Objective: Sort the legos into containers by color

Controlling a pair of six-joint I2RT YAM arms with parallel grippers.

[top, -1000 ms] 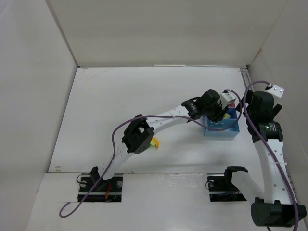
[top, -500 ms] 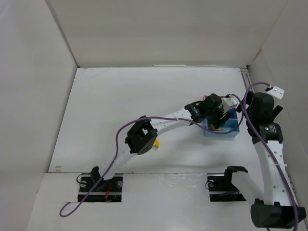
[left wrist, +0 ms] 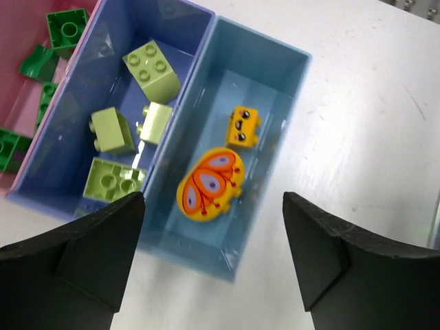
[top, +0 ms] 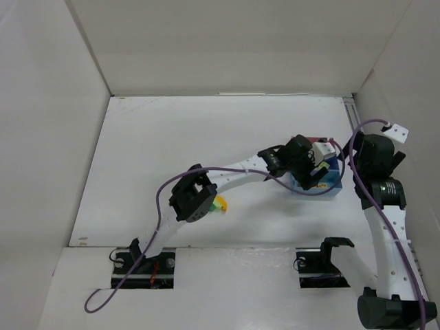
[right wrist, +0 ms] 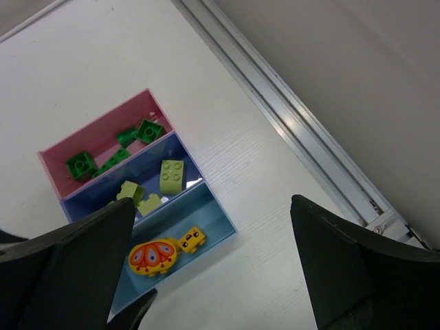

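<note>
The three containers stand in a row: a pink tray (left wrist: 17, 103) with dark green legos (left wrist: 67, 27), a dark blue tray (left wrist: 172, 34) with several pale green legos (left wrist: 152, 63), and a light blue tray (left wrist: 254, 75). In the light blue one lie an orange butterfly piece (left wrist: 208, 184) and a small yellow face brick (left wrist: 243, 126). My left gripper (left wrist: 213, 265) hangs open above that tray's near end, holding nothing. The right gripper (right wrist: 210, 275) is open and empty, higher up, to the right of the trays (right wrist: 206, 220).
A small yellow-green and orange lego clump (top: 220, 203) lies on the table beside the left arm's elbow. White walls enclose the table on three sides. A metal rail (right wrist: 295, 130) runs along the right edge near the trays.
The left gripper's jaws have spread wide over the trays, and its elbow has shifted slightly left. The right arm has barely moved.
</note>
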